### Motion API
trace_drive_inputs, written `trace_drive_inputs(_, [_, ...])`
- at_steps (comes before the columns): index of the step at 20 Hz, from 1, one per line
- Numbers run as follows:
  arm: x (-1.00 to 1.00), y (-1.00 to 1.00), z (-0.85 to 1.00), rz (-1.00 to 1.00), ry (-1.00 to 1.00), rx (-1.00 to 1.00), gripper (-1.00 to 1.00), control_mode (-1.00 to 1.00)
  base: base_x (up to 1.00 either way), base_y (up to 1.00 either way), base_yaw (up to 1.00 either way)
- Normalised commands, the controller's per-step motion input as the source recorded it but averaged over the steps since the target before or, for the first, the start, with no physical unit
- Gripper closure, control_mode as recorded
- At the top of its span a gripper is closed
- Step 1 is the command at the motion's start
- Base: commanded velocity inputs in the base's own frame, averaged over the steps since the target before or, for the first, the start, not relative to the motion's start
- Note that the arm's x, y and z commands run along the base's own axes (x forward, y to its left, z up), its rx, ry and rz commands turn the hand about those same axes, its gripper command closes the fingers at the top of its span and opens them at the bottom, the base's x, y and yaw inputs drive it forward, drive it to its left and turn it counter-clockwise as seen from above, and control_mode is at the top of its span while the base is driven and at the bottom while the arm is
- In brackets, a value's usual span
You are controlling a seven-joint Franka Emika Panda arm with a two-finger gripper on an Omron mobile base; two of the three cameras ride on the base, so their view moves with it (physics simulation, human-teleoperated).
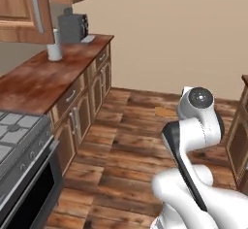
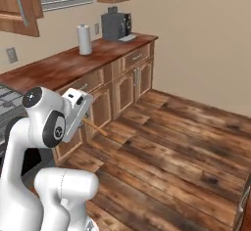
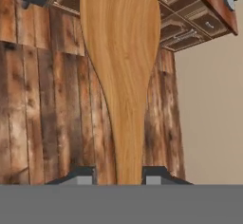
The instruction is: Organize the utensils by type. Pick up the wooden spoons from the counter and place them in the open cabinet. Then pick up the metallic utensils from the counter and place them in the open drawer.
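Clamped between the two dark finger tips at the bottom of the hand view, the wooden spoon (image 3: pixel 121 61) runs up the middle of the frame, its handle pinched in the claw (image 3: pixel 118 175) and its broad bowl reaching the top edge. Behind it lie floorboards (image 3: pixel 42 99), with drawer fronts and a strip of the counter (image 3: pixel 213 4) in the upper right corner.

In the right base view the spoon (image 2: pixel 95 127) shows as a thin tan stick poking out from the hand at centre left, over the floor in front of the lower cupboards. The reddish-brown counter (image 2: pixel 59 66) crosses the upper left, carrying a paper towel roll (image 2: pixel 84 39) and a dark coffee machine (image 2: pixel 115 25). In the left base view a stove (image 1: pixel 19 136) sits at the lower left.
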Motion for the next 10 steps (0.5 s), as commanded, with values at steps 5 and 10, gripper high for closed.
trace_drive_inputs(5, [0.00,0.00,0.00,0.00,0.00,0.00,1.00,1.00,1.00,-0.45,0.44])
trace_drive_inputs(10, [0.00,0.00,0.00,0.00,0.00,0.00,1.00,1.00,1.00,-0.50,0.50])
